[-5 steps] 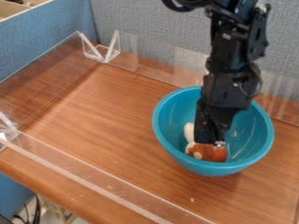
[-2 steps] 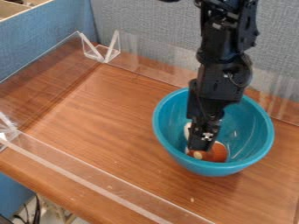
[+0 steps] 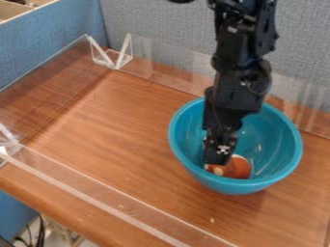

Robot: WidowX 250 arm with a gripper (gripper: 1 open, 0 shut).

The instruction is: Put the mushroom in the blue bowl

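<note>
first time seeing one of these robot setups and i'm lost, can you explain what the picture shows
The black machine is a single robot arm, coming in from the top of the picture. At its lower end is the pincer, the part that grasps. The picture comes from a camera looking down at a slant onto a brown wooden table.

On the table stands a deep blue bowl. Inside it you can see the mushroom with its reddish-brown cap, just by the pincer's tips. The pincer reaches into the bowl but does not seem to be holding the mushroom; the arm partly hides the view.
</note>
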